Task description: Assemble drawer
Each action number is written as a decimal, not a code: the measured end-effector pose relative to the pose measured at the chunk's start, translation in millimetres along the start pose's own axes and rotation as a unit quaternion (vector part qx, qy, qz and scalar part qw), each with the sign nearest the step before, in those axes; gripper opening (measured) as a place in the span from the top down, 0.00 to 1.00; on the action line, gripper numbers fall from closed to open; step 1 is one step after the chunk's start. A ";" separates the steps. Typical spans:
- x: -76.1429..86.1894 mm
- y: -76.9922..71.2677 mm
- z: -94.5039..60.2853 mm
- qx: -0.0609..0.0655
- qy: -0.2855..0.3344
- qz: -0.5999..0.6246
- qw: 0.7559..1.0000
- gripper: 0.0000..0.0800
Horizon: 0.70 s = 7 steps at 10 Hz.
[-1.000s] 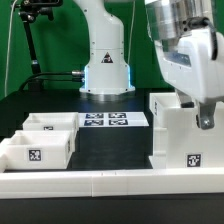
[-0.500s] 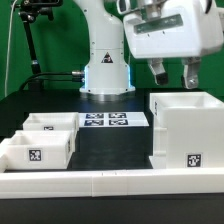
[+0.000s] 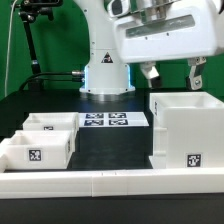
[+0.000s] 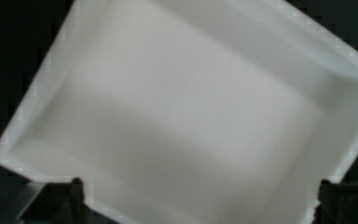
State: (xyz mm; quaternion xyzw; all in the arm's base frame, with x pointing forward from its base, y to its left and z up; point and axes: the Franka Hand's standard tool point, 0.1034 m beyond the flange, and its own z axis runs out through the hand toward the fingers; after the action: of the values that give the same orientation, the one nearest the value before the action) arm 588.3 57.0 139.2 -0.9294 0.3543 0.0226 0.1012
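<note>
Exterior view — black table (image 3: 112, 152), marker board (image 3: 105, 120), green backdrop (image 3: 8, 70) — gripper (image 3: 174, 77) spread overhead.

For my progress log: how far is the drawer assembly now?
Looks done: the large white open-topped box stands at the exterior view's right. In hand: nothing; the open tool hangs above it. Remaining: the nearer small white tray and the farther small white tray lie outside it.
</note>
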 end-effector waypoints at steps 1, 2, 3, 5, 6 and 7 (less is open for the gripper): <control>5.0 11.4 -5.4 -0.003 0.000 -0.075 0.997 0.19; 10.1 23.7 -8.4 -0.010 0.000 -0.139 0.990 0.19; 14.9 35.5 -7.9 -0.014 0.000 -0.188 0.982 0.19; 27.3 67.2 -3.9 -0.023 0.012 -0.285 0.958 0.19; 31.0 78.9 -0.3 -0.021 0.012 -0.295 0.955 0.19; 31.0 77.0 -1.0 -0.021 0.012 -0.297 0.954 0.19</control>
State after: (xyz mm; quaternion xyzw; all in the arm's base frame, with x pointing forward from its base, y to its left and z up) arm 560.3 -19.6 123.4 -0.9948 0.0626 -0.0125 0.0792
